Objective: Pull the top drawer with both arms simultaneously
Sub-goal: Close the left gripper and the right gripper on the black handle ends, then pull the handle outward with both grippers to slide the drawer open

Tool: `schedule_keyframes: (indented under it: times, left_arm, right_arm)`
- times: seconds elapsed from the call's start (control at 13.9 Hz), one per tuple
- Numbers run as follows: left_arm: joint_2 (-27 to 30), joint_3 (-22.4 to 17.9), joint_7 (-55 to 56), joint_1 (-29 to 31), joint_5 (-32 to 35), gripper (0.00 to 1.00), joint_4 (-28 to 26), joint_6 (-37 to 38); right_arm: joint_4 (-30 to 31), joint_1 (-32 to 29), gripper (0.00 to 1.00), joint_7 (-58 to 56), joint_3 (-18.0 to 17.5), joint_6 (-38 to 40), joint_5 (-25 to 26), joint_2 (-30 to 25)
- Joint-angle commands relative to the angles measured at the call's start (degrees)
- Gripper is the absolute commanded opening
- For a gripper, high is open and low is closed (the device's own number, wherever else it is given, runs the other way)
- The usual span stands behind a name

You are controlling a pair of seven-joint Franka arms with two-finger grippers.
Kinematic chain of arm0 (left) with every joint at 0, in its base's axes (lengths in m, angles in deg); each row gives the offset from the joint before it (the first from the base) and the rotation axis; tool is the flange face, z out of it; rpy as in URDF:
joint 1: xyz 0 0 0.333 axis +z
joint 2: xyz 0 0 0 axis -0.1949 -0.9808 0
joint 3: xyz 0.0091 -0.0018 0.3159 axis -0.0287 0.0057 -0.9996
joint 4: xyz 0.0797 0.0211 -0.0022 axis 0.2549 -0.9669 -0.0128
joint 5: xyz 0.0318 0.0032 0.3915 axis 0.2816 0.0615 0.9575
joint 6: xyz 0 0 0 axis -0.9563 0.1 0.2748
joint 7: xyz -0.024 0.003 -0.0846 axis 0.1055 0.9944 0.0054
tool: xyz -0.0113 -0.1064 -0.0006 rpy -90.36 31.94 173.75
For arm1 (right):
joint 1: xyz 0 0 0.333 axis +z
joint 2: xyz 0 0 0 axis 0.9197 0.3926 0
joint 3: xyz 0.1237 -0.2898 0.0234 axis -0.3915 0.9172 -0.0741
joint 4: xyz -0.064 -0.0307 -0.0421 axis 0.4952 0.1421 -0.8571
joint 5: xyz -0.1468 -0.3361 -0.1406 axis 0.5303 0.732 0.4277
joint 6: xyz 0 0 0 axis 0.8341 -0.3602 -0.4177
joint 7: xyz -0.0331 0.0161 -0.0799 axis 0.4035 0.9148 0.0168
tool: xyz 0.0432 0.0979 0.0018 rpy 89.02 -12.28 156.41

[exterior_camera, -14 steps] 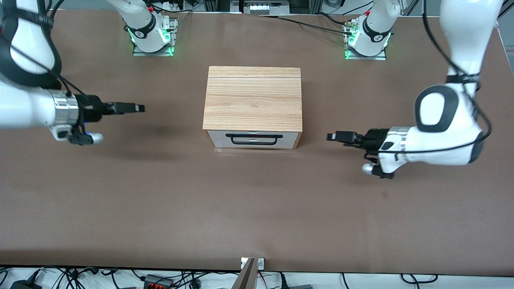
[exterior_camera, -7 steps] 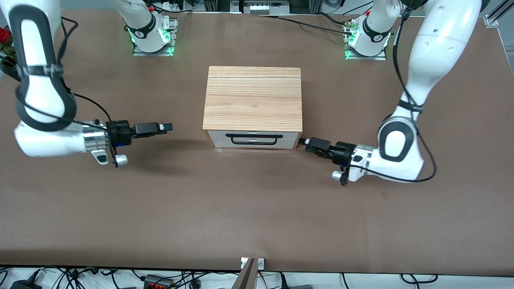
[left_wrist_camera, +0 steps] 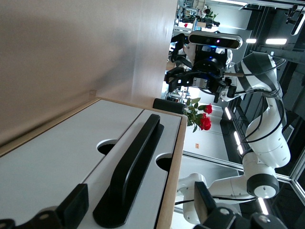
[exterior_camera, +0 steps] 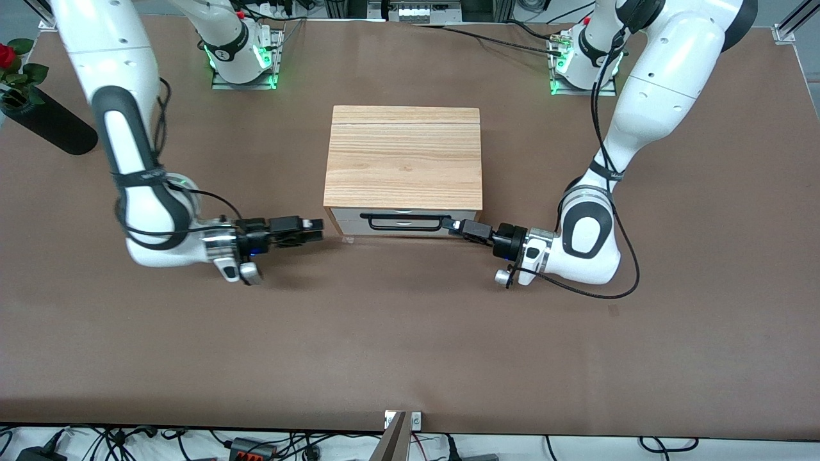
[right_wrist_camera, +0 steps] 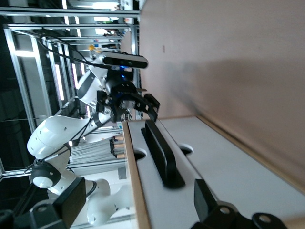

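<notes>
The top drawer (exterior_camera: 346, 221) has a white front panel and a long black bar handle (exterior_camera: 403, 223), and sits shut under the light wood cabinet top (exterior_camera: 403, 157). My left gripper (exterior_camera: 456, 226) is open and low at the handle's end toward the left arm's end of the table. In the left wrist view its fingers (left_wrist_camera: 72, 209) stand on either side of the handle (left_wrist_camera: 131, 176) without touching it. My right gripper (exterior_camera: 314, 232) is open, just off the cabinet's corner at the right arm's end. The right wrist view looks along the handle (right_wrist_camera: 162, 152) between its fingers (right_wrist_camera: 205, 198).
The cabinet stands mid-table on the brown tabletop (exterior_camera: 410, 333). A black vase with red roses (exterior_camera: 45, 121) stands at the right arm's end of the table. Both arm bases (exterior_camera: 243, 57) stand at the table's edge farthest from the front camera.
Both arms have dropped and swung inward toward the drawer front. My left gripper has come to the handle's end. My right gripper has come close to the cabinet's corner.
</notes>
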Motion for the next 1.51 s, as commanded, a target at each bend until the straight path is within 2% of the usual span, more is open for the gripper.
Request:
schedule_keyframes:
  times: [0.0, 0.14, 0.29, 0.58, 0.65, 0.79, 0.94, 1.08, 1.15, 1.29, 1.44]
  left_arm:
    - [0.5, -0.09, -1.25, -0.11, -1.61, 0.85, -1.02, -0.31]
    - [0.06, -0.09, -1.34, -0.2, -1.7, 0.73, -1.02, -0.31]
    - [-0.38, -0.09, -1.43, -1.25, -3.18, 0.67, -1.02, -0.39]
    - [-0.73, -0.17, -1.51, -2.74, -4.16, 0.67, -1.02, -1.62]
    - [-0.73, -0.17, -1.51, -3.18, -4.16, 0.64, -1.02, -2.06]
    - [-0.73, -0.17, -1.6, -3.27, -4.16, 0.5, -1.02, -2.42]
    - [-0.73, -0.09, -2.56, -3.71, -4.16, 0.41, -1.02, -3.03]
    - [-1.08, -0.17, -4.58, -3.89, -4.16, 0.41, -1.1, -3.56]
    - [-1.17, -0.17, -4.76, -4.15, -4.16, 0.38, -1.1, -3.56]
    - [-1.17, -0.09, -4.77, -4.15, -4.16, 0.28, -1.1, -3.65]
    - [-1.26, -0.09, -4.85, -4.07, -4.16, 0.24, -1.1, -4.17]
  right_arm:
    - [2.06, 2.72, 1.0, -6.41, 0.32, -0.95, -6.64, 0.92]
    - [3.02, 4.13, 1.0, -8.61, 0.32, -1.04, -9.98, 2.07]
    - [4.08, 5.62, 1.0, -11.16, 0.32, -1.3, -13.32, 2.6]
    - [5.49, 8.09, 0.98, -13.11, 0.32, -2.96, -16.77, 3.04]
    - [5.49, 8.44, 0.9, -13.11, 0.32, -3.66, -16.77, 3.04]
    - [5.49, 8.71, 0.74, -13.11, 0.32, -4.11, -17.12, 3.04]
    - [5.49, 8.79, 0.57, -13.63, 0.32, -4.11, -17.12, 3.04]
    - [5.49, 8.71, 0.37, -15.65, 0.32, -4.2, -17.12, 3.04]
    - [5.4, 8.62, 0.29, -16.35, 0.32, -4.2, -17.12, 3.04]
    - [5.4, 8.62, 0.2, -16.62, 0.32, -4.29, -17.12, 3.04]
    - [5.31, 8.53, 0.15, -16.71, 0.33, -4.29, -17.12, 3.04]
